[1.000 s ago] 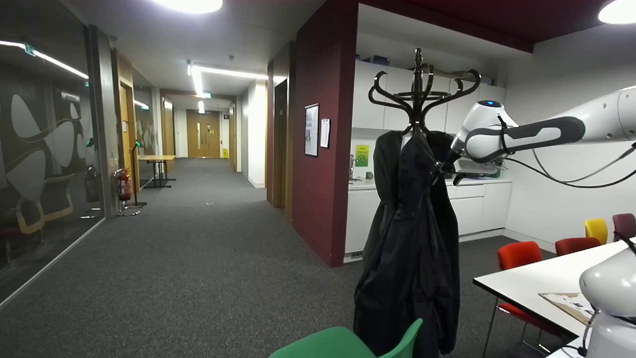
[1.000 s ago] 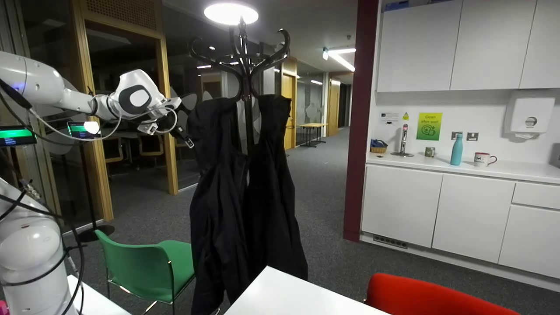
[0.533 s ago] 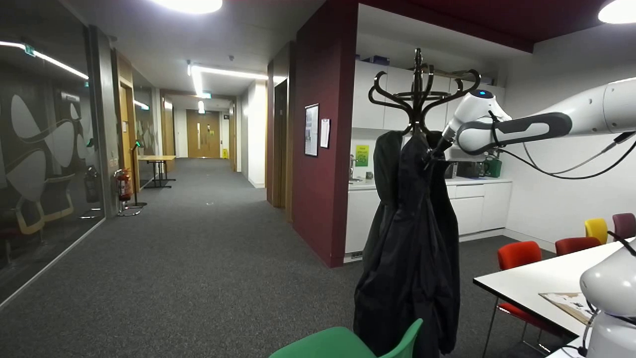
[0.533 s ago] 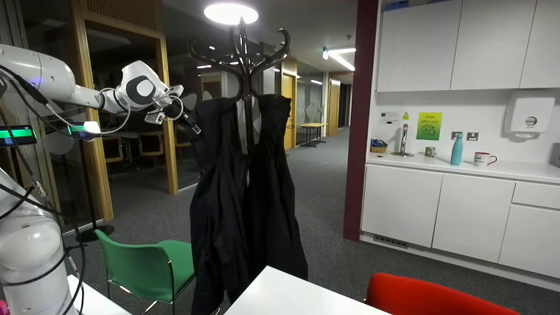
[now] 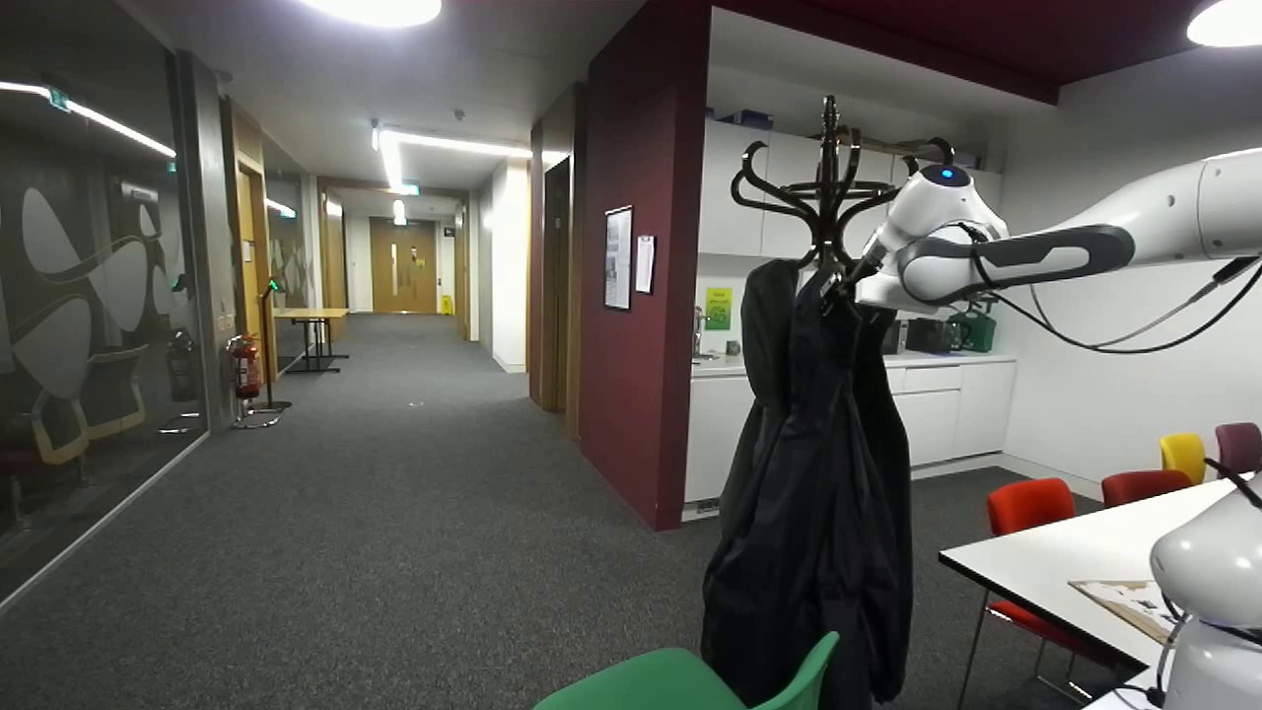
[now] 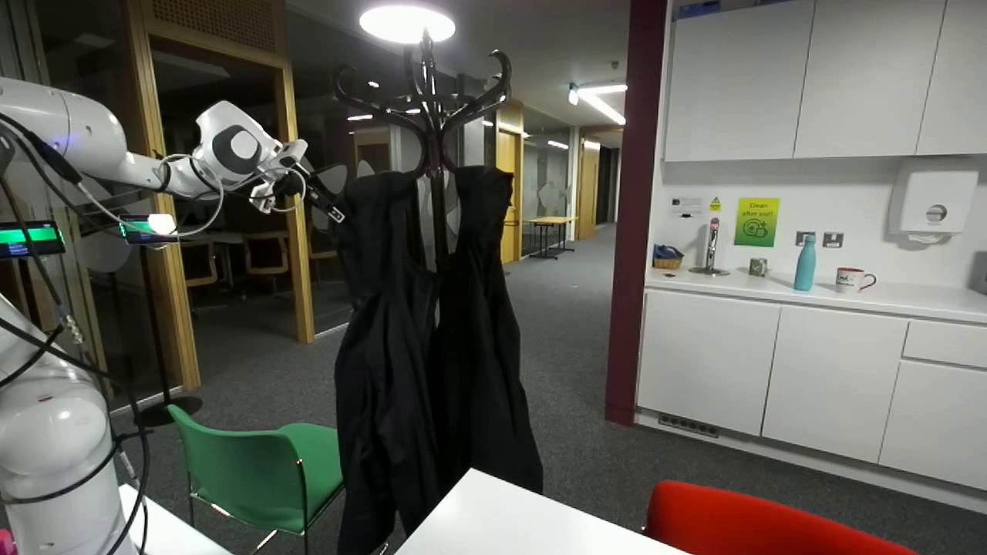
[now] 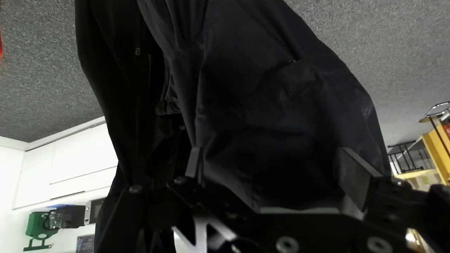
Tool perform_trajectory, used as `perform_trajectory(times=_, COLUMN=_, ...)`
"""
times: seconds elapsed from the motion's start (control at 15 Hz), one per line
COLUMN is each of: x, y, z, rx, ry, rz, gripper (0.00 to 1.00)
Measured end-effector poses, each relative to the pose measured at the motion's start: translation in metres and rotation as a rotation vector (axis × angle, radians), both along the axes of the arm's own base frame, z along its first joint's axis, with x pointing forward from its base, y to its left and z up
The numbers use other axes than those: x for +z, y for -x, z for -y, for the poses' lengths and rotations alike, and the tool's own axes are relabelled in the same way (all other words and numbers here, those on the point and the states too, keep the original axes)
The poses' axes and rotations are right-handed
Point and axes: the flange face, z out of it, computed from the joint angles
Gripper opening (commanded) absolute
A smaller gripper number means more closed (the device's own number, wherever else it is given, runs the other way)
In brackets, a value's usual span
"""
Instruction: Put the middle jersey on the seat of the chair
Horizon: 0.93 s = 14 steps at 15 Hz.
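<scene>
The middle jersey (image 5: 804,473) is a long near-black garment hanging on the dark coat stand (image 5: 829,148). It also hangs at the left of the stand in an exterior view (image 6: 385,331) and fills the middle of the wrist view (image 7: 246,80). My gripper (image 5: 834,288) is at the jersey's upper part, just below the stand's hooks; it also shows beside the jersey's upper edge (image 6: 336,214). In the wrist view the gripper (image 7: 270,158) is open, its fingers wide apart with dark cloth between and beyond them. The green chair (image 6: 239,474) stands below; its seat shows partly (image 5: 656,682).
A greyer dark garment (image 5: 767,335) hangs beside the jersey, and another black garment (image 6: 486,331) hangs on its other side. A white table (image 6: 509,520) and a red chair (image 6: 756,520) stand near. Kitchen cabinets (image 6: 771,370) line the wall behind.
My gripper has risen along the jersey toward its top, and moved left in an exterior view. The garments hang in much the same place, and the chair has not moved.
</scene>
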Motion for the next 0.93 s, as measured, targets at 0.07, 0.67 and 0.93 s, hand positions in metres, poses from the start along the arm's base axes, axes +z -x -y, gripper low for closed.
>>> perform_trajectory(times=0.07, x=0.001, y=-0.002, z=-0.004, rx=-0.011, ry=-0.002, rz=0.009, gripper=1.0)
perform_trajectory(times=0.67, x=-0.002, y=-0.024, z=-0.04, rx=-0.054, ry=0.047, rz=0.085, gripper=1.0)
perform_trajectory(times=0.93, x=-0.005, y=-0.031, z=-0.036, rx=-0.093, ry=0.05, rz=0.105, gripper=0.68)
